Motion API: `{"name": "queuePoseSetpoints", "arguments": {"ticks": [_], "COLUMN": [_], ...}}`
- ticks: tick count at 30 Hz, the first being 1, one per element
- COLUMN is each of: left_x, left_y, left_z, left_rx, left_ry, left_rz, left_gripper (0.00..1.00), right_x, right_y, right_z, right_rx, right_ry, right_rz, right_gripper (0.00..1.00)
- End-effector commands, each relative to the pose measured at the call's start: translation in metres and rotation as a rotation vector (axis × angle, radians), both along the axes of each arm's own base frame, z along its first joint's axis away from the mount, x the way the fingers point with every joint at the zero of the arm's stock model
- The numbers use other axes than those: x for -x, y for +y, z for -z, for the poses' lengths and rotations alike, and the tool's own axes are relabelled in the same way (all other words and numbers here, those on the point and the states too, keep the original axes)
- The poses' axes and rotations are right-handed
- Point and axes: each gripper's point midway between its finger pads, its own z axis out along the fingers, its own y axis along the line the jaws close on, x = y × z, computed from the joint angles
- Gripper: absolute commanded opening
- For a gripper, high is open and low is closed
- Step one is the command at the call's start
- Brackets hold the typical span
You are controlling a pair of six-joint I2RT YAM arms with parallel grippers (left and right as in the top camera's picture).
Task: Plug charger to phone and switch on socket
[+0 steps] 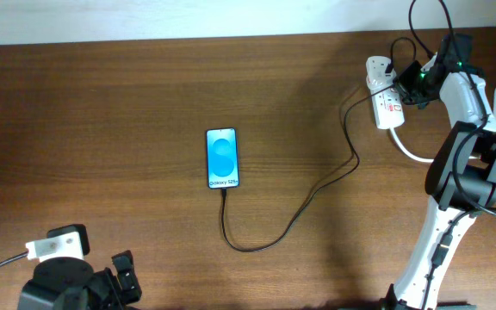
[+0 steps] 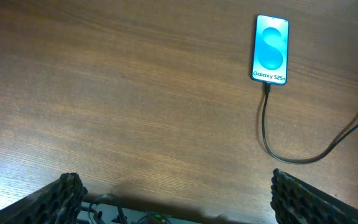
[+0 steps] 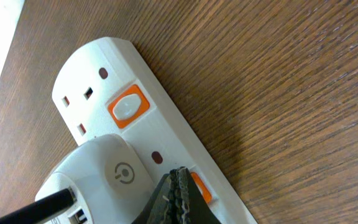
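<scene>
right pincer: fingers pressed together with nothing between them; the tip sat at the socket's top face, by the edge of the near switch. whether it touched could not be told.
near switch: orange, mostly hidden behind the tip, so its position could not be read.
adapter: white block plugged in just beside the tip, with the black lead leaving its side.
socket: white strip lying flat at the far right of the table, apparently unfastened, with its thick white cord curving off to the right.
far switch: orange-framed, beside an empty outlet.
charger: ran slack in a loop from the socket to the phone, its tip at the bottom edge and seemingly seated.
phone: flat at mid-table with its screen lit, well apart from both arms.
left pincer: spread wide and holding nothing, parked at the near left edge.
risk, slip: a push landing on the switch's rim could have skidded onto the adapter and loosened it.
risk, shove: an angled press could have slid the light strip across the wood instead of tipping the rocker.
risk, wrong rocker: pressing the far switch would have left the charger dead.
risk, tug: a moved strip would have pulled the cable, though the slack looked generous.
</scene>
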Motion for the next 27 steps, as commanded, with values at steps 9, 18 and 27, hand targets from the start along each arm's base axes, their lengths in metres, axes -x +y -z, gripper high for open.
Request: {"name": "queuePoseSetpoints", "arguments": {"ticks": [9,18,27], "left_x": [0.000,0.000,0.000], "left_y": [0.002,0.002,0.002], "left_z": [0.000,0.000,0.000], "left_rx": [-0.005,-0.005,-0.005], "left_ry": [-0.005,-0.005,-0.005], "left_rz": [-0.010,-0.010,-0.010], "left_gripper": [1.00,0.99,0.99], "right_x": [0.058,0.030,0.016], "right_y": [0.054,0.035,0.021], "right_z": [0.082,0.051,-0.008], "right_rx": [-0.086,-0.047,0.048], "right_ry": [0.294,0.157,0.043], "right_rz": [-0.091,-0.111,-0.128], "right_gripper": [0.04,0.04,0.04]}}
